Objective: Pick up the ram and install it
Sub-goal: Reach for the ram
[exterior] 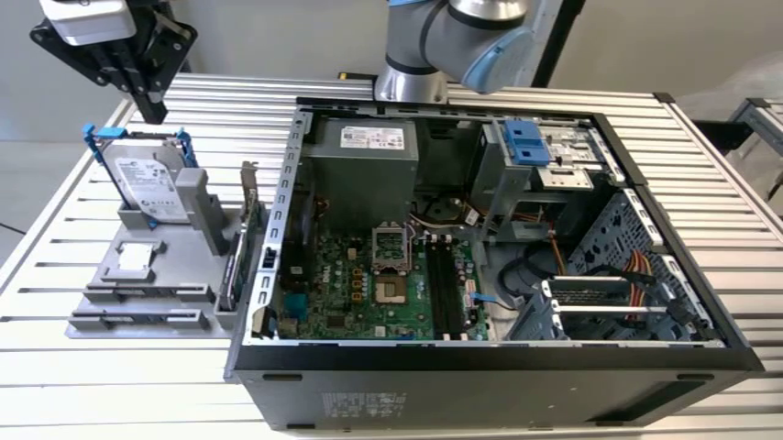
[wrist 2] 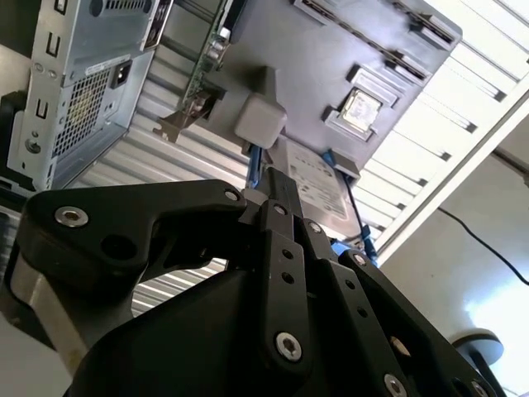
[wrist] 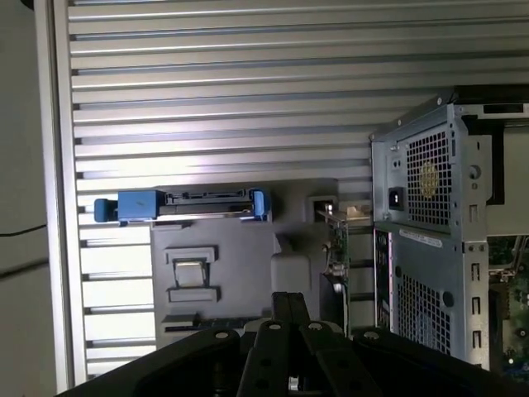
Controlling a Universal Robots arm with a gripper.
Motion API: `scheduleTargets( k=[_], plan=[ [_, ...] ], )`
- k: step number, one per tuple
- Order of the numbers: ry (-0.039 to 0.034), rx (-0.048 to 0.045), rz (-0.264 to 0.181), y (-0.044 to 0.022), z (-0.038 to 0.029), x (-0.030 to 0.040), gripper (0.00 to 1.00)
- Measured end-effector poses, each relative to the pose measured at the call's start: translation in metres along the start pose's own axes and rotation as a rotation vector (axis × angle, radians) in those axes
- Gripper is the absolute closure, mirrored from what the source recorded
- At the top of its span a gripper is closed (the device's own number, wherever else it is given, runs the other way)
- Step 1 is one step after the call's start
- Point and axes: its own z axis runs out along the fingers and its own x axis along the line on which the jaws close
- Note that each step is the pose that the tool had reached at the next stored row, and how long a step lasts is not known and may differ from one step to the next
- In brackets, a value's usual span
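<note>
The long silver metal table [exterior: 98, 385] has ridges running across its whole top, like many thin planks laid side by side. A big black and grey open computer box [exterior: 490, 394] lies on its side in the middle of the table and comes close to the near edge in the exterior view. A flat grey plastic holder [exterior: 123, 295] sits just beside the box, toward the edge at the exterior view's left. The round silver foot of the robot arm [exterior: 410, 84] stands at the far edge, behind the box.
</note>
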Motion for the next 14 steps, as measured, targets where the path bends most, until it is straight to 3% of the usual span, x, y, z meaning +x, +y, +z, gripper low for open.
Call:
scheduleTargets(
  k=[14],
  plan=[
    [0.0000,0.0000,0.000,-0.0005,-0.0002,0.0086,1.00]
  ],
)
